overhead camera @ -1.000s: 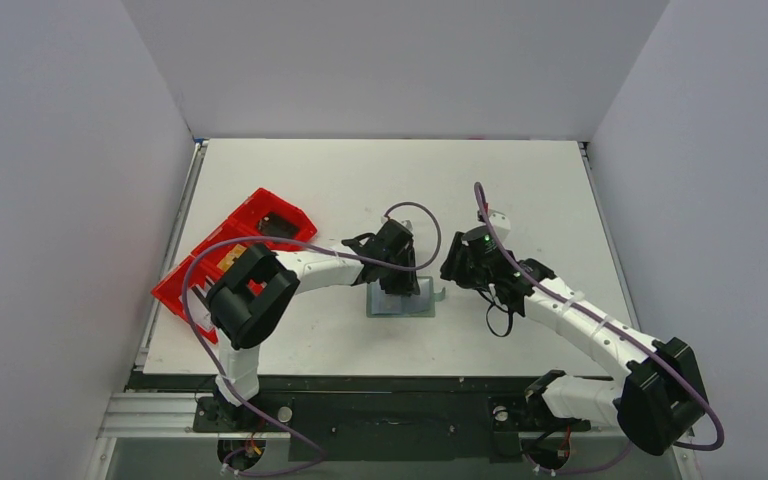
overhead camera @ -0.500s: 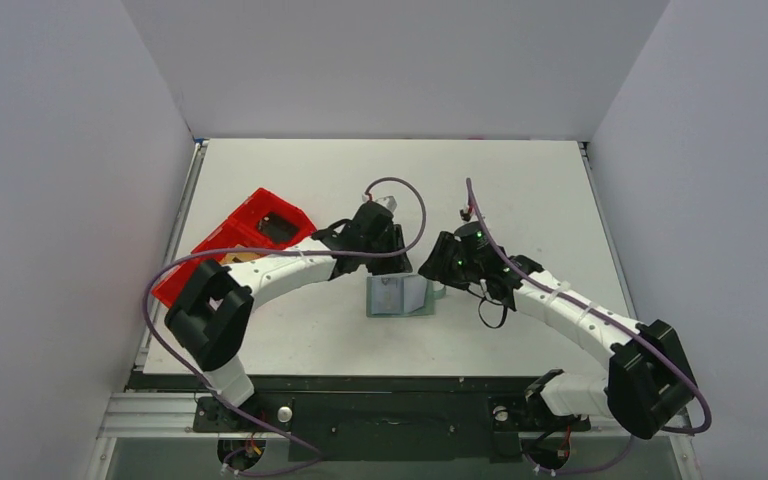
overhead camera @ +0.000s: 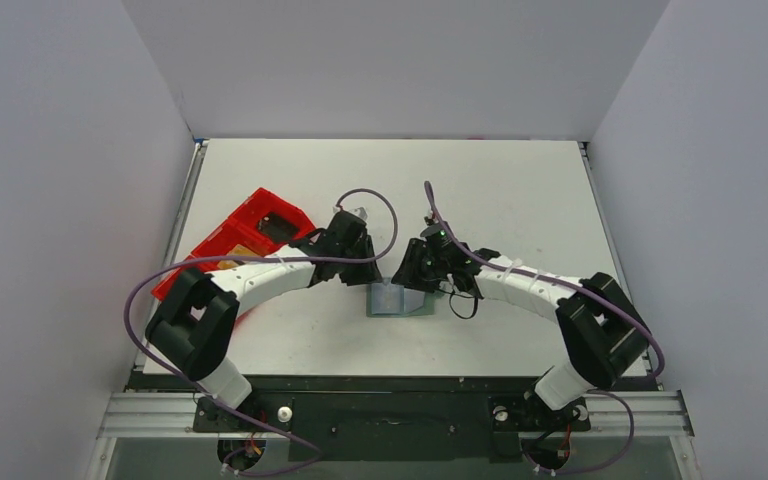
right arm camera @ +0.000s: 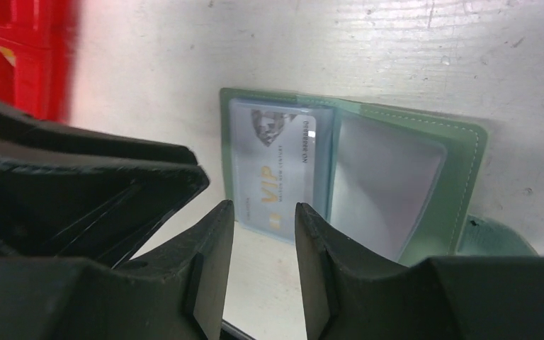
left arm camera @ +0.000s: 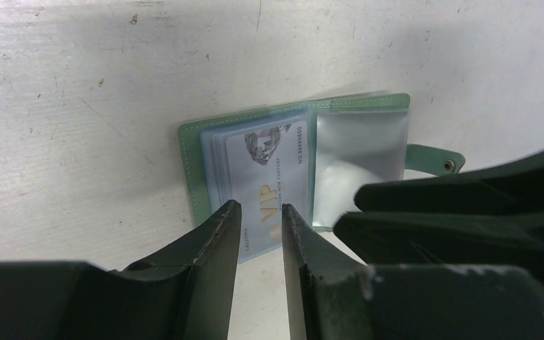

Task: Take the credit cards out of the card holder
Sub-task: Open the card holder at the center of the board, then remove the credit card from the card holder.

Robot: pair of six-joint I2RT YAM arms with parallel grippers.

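Trainee: Both sets of fingers are at the card holder (overhead camera: 400,299). How should this pull go?

Mentor: Left fingers (left arm camera: 255,221) stand slightly parted, grasping nothing, over the jutting end of the pale VIP credit card (left arm camera: 269,166). I'd nip that end across its thickness and slide it flat along its sleeve, not lift it. Right fingers (right arm camera: 262,223), also parted and empty, hover over the same end. I'd rather they pressed on the bare right half, so the card holder can't drag across the table (overhead camera: 520,190).

Trainee: And what holds what?

Mentor: Red tray (overhead camera: 244,213) at the left has something dark in its far compartment and a tan patch nearer, too small to name. The card holder lies open between the arms. Its left sleeve has the card, poking out on the fingers' side. The right sleeve looks empty, with the strap tab (left arm camera: 435,159) flat beside it.
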